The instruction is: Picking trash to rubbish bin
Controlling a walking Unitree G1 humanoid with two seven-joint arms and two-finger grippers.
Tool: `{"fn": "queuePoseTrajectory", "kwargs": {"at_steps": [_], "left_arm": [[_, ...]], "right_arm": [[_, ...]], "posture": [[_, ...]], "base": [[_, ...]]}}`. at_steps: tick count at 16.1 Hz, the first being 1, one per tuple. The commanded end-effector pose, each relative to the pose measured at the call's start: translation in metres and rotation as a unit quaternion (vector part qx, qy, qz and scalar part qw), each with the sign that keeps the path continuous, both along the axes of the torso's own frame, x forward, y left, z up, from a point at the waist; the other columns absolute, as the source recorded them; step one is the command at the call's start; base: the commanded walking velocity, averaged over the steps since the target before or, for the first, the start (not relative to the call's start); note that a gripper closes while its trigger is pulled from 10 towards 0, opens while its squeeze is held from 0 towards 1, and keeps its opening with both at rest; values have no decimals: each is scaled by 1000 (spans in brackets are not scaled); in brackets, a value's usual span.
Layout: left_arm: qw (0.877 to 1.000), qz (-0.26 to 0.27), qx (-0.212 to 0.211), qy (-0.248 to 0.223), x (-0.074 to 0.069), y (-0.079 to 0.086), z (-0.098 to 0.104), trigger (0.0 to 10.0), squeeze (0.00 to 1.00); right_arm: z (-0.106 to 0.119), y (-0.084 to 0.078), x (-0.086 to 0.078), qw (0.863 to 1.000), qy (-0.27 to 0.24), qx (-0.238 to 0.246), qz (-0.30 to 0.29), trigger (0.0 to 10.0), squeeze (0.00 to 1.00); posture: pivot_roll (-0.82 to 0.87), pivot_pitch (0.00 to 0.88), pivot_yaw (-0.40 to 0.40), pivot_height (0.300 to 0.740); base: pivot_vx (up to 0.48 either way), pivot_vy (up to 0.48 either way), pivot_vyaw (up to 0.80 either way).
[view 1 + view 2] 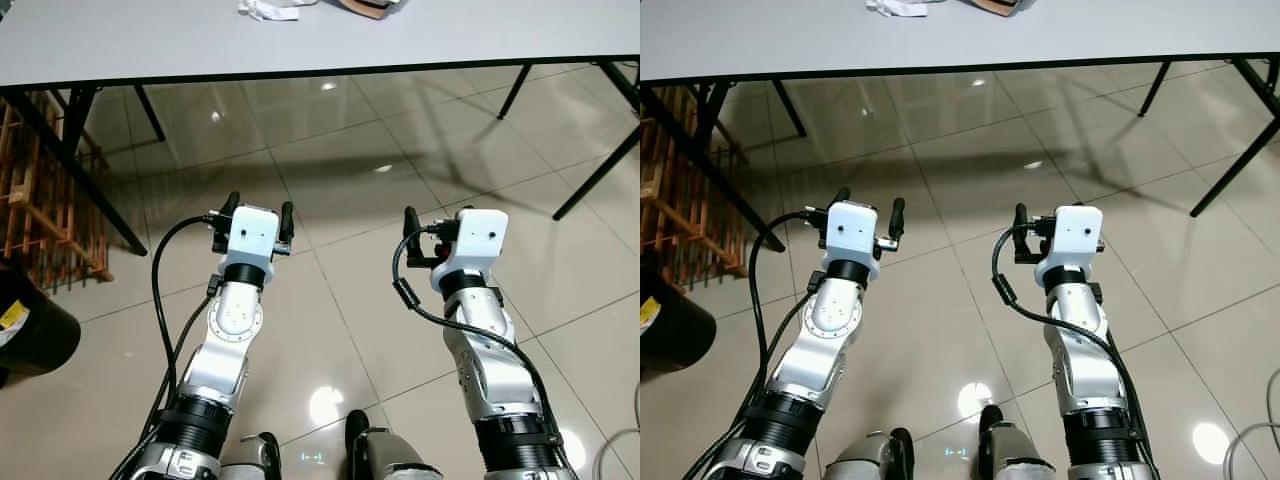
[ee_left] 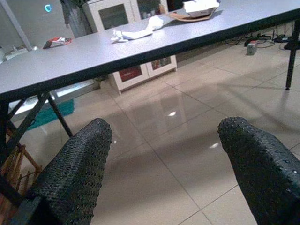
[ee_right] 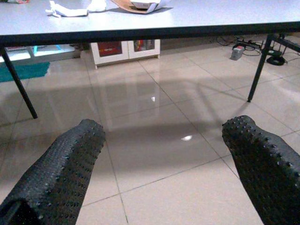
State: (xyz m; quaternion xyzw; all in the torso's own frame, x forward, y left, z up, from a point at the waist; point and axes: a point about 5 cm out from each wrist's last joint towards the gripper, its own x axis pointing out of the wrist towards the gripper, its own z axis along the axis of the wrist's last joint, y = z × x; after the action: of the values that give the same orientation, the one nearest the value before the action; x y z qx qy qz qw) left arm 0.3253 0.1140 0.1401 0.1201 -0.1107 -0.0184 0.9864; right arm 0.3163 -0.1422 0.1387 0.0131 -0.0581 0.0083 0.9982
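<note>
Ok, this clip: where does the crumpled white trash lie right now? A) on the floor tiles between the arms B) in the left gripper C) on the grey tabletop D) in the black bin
C: the crumpled white trash lies on the grey tabletop, while the left gripper and right gripper are open and hold nothing.

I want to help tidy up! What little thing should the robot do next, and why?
Probably step closer to the table and move the left pincer toward the crumpled white paper. Both pincers, left and right, hang open over the floor tiles, about level with the tabletop, holding nothing, and the paper lies far ahead.
</note>
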Motion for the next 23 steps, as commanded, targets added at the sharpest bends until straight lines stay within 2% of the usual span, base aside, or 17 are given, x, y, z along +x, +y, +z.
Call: {"fn": "queuePoseTrajectory", "kwargs": {"at_steps": [1,3,7,23], "left_arm": [[1000,5,-2,6,0,0,-1,10000,0],[1000,5,-3,-5,0,1,3,10000,0],[997,2,-19,-70,0,1,29,10000,0],[997,2,-16,-74,3,1,34,10000,0]], "right_arm": [[1,0,-1,1000,-3,-1,-1,10000,0],[11,-2,1,1000,-27,5,-8,10000,0],[33,-6,3,997,-75,19,-17,10000,0],[44,-8,5,996,-89,20,-24,10000,0]], "posture": [[-27,230,19,740],[-26,224,20,740],[-27,217,23,740],[-26,229,24,740]], "base": [[0,0,0],[0,0,0],[0,0,0],[313,0,0]]}}
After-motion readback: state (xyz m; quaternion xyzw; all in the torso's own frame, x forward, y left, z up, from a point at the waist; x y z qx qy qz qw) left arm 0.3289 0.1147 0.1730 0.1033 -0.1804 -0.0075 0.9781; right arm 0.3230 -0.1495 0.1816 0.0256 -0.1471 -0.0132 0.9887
